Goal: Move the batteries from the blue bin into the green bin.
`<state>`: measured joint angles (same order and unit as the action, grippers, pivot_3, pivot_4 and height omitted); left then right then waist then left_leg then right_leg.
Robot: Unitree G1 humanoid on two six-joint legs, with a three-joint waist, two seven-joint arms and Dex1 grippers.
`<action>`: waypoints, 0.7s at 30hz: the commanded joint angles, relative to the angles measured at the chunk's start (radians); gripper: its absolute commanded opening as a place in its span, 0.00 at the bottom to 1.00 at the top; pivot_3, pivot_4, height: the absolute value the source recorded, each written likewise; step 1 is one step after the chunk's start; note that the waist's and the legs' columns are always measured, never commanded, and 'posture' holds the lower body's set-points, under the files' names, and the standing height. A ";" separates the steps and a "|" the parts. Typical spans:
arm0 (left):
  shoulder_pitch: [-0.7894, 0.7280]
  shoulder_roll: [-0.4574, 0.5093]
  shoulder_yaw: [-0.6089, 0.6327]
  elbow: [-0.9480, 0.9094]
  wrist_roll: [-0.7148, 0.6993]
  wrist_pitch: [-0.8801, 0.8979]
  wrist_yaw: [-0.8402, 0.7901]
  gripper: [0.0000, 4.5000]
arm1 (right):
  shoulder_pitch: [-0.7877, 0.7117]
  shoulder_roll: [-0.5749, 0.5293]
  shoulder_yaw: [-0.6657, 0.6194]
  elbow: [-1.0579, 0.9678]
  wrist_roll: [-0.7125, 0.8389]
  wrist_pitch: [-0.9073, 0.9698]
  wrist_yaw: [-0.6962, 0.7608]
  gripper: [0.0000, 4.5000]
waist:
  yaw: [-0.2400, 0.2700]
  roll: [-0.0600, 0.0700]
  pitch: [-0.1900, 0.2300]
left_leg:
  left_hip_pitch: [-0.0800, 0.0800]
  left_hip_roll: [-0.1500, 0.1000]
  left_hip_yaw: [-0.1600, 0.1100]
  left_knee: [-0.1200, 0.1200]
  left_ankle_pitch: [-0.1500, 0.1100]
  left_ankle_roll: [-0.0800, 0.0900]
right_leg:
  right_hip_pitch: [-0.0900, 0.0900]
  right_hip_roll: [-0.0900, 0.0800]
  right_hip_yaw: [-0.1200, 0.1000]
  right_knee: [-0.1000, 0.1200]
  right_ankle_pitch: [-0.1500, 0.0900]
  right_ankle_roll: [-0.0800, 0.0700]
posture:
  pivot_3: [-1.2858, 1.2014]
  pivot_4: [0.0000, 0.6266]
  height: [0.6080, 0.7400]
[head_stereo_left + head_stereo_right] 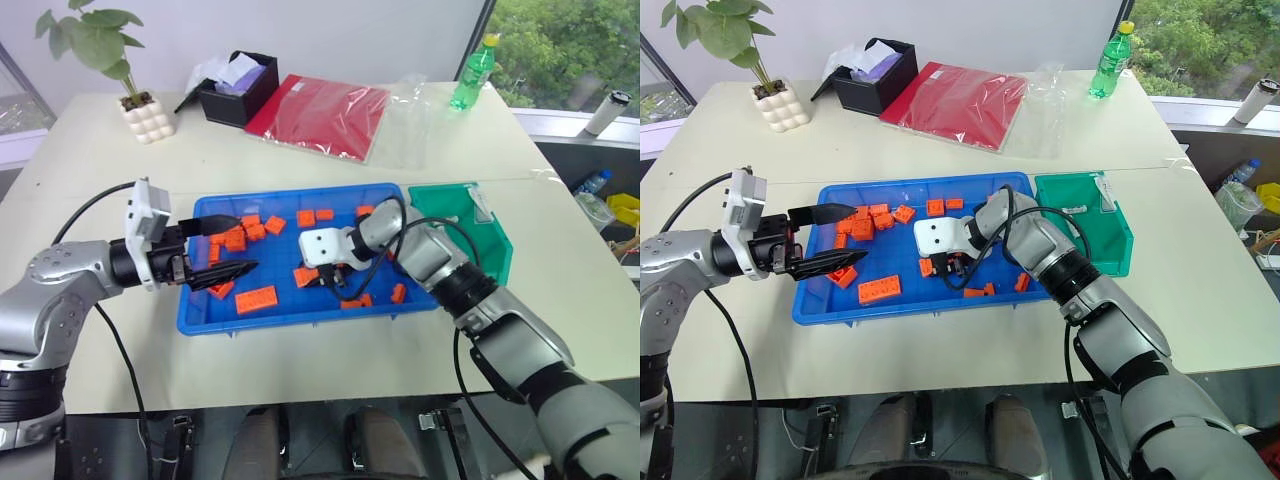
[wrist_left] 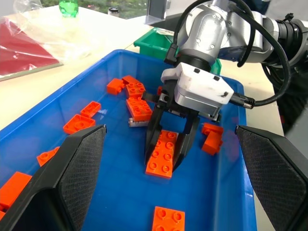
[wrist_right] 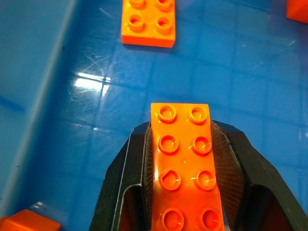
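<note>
Fingers of the right claw (image 2: 166,159) clamp an orange brick (image 3: 185,168) in the blue bin (image 1: 200,315); left claw (image 1: 225,245) spread wide

Both arms over the blue bin (image 1: 290,312) of orange bricks on a pale table (image 1: 300,160)

The left gripper (image 1: 236,243) reaches in from the bin's left end, its two black fingers spread apart above a cluster of bricks (image 1: 243,232). The right gripper (image 1: 322,277) points down into the middle of the bin among scattered bricks, its fingers clamping an orange brick. The green bin (image 1: 492,245) stands touching the blue bin's right end. Farther back lie a red folder (image 1: 318,112), a black box (image 1: 238,88), a potted plant (image 1: 135,90), a clear plastic bag (image 1: 410,115) and a green bottle (image 1: 473,75)
</note>
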<state>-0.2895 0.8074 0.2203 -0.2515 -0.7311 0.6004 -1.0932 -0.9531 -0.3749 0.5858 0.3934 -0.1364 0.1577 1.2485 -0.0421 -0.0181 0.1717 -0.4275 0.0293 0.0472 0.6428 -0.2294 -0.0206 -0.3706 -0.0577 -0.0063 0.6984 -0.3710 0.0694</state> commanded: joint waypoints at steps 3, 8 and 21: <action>-0.018 0.008 0.030 -0.007 -0.011 -0.022 -0.004 1.00 | -0.075 0.026 -0.079 -0.155 0.054 0.097 0.025 0.25 | 0.000 0.000 0.000 | 0.000 0.000 0.000 0.000 0.000 0.000 | 0.000 0.000 0.000 0.000 0.000 0.000 | 0.52 0.24 1.00; -0.043 0.010 0.022 0.013 -0.006 -0.024 -0.011 1.00 | -0.063 0.105 -0.079 -0.206 0.083 0.132 -0.003 0.25 | -0.001 0.000 0.000 | 0.000 0.000 0.000 0.000 -0.001 0.001 | -0.001 0.000 0.000 0.001 0.000 0.000 | 0.52 0.24 1.00; -0.016 0.007 0.038 -0.029 -0.021 -0.006 0.005 1.00 | -0.034 0.287 -0.023 0.125 -0.032 -0.173 -0.226 0.69 | -0.003 0.000 0.000 | 0.000 0.000 0.000 0.000 0.000 0.000 | -0.001 0.000 0.000 0.001 0.000 0.000 | 0.52 0.24 1.00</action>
<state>-0.2956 0.8112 0.2221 -0.2286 -0.7154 0.6050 -1.0790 -0.9817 -0.1040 0.5474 0.4869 -0.1363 0.0134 1.0546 -0.0447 -0.0185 0.1715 -0.4275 0.0291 0.0469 0.6425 -0.2294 -0.0207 -0.3716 -0.0579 -0.0064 0.6996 -0.3710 0.0694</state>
